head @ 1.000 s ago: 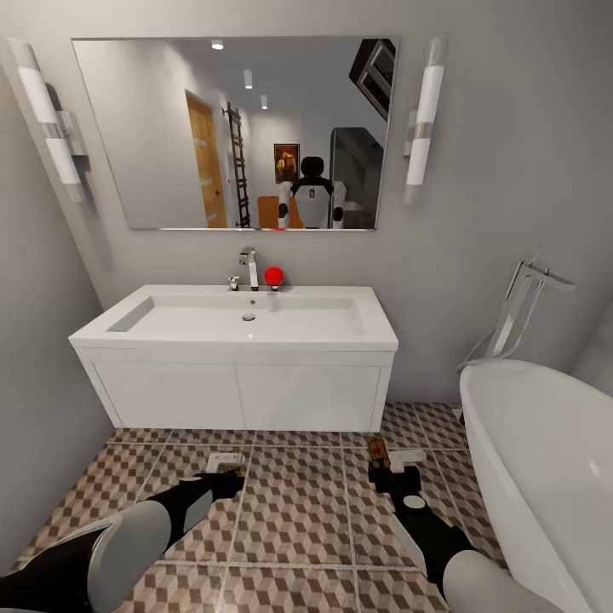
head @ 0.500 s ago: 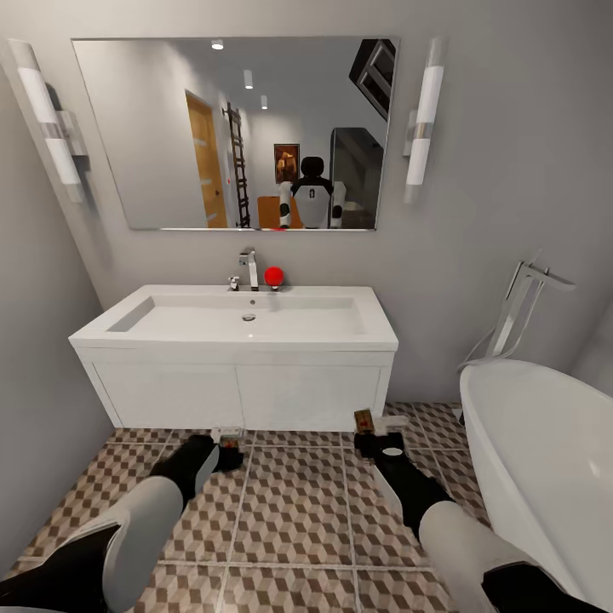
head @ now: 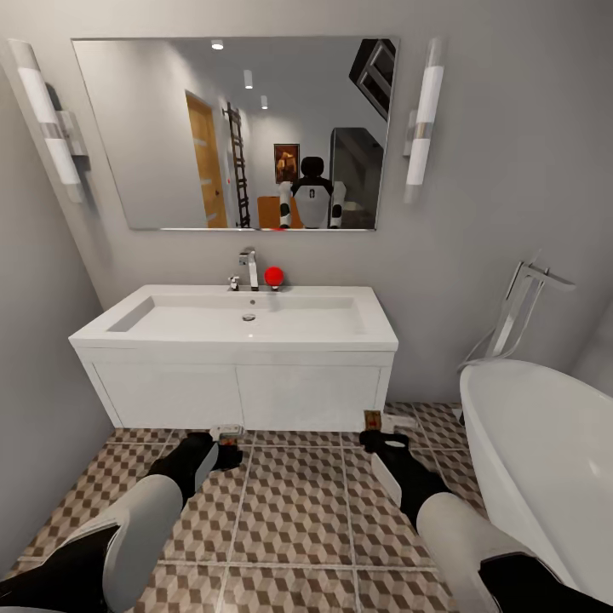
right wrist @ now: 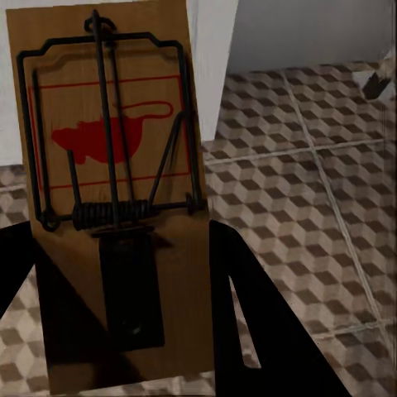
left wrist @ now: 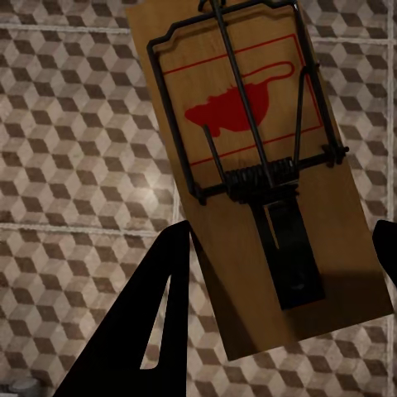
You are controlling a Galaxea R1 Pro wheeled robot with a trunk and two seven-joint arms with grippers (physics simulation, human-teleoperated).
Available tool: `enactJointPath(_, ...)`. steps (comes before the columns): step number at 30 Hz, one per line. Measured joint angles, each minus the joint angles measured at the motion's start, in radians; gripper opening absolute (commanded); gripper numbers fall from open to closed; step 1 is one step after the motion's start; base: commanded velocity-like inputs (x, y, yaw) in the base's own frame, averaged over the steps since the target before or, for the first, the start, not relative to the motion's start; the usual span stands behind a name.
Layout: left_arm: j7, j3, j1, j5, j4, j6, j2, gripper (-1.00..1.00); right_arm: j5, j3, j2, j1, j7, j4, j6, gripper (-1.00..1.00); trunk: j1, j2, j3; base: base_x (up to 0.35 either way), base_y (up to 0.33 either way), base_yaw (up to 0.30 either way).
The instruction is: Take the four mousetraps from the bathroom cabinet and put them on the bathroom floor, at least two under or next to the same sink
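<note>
- Left gripper (head: 226,449): low over the bathroom floor (head: 298,511) before the left part of the white vanity; its fingers (left wrist: 157,322) pinch a mousetrap (left wrist: 256,182) by its long edges.
- Bathroom sink (head: 247,319): wall-hung, centred beneath the mirror (head: 230,132).
- Right gripper (head: 379,438): near the vanity's right corner, clamped on a second mousetrap (right wrist: 112,207), close above the tiles.
- Bathtub (head: 545,460): far right.

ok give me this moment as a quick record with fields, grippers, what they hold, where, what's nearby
left gripper: shut on a mousetrap, low over the floor
right gripper: shut on a second mousetrap, low near the vanity's right corner
sink: white basin on a white vanity, straight ahead
tap: chrome, red ball beside it
bathtub: white, at right
mirror: above the sink
</note>
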Motion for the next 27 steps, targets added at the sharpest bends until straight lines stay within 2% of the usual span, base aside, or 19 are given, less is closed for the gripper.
enactJointPath(2, 0.000, 0.000, -0.001, 0.000, -0.002, 0.000, -0.001, -1.00, -0.005, -0.001, 0.000, 0.000, -0.031, 0.007, 0.006, -1.00, 0.000, 0.000, 0.000, 0.000, 0.000, 0.000)
enactJointPath(8, 0.005, 0.000, -0.012, 0.001, -0.008, 0.005, -0.003, -1.00, -0.005, -0.002, 0.001, -0.001, -0.054, 0.029, 0.052, -1.00, 0.000, 0.000, 0.000, 0.000, 0.000, 0.000)
enactJointPath(12, 0.006, 0.000, -0.062, 0.000, -0.012, 0.038, -0.012, -1.00, -0.002, -0.002, 0.001, -0.012, -0.057, 0.023, 0.108, -1.00, 0.000, 0.000, 0.000, 0.000, 0.000, 0.000)
enactJointPath(16, 0.003, 0.000, -0.111, -0.003, -0.012, 0.154, -0.018, -1.00, -0.007, -0.003, 0.001, -0.026, -0.058, 0.020, 0.136, -1.00, 0.000, 0.000, 0.000, 0.000, 0.000, 0.000)
enactJointPath(22, 0.000, -0.001, -0.126, -0.004, -0.011, 0.229, -0.015, -1.00, -0.004, -0.003, 0.001, -0.031, -0.058, 0.019, 0.146, -1.00, 0.000, 0.000, 0.000, 0.000, 0.000, 0.000)
enactJointPath(27, -0.003, -0.001, -0.128, -0.005, -0.002, 0.331, -0.013, -1.00, 0.001, 0.003, 0.001, -0.031, -0.054, 0.018, 0.175, -1.00, 0.000, 0.000, 0.000, 0.000, 0.000, 0.000)
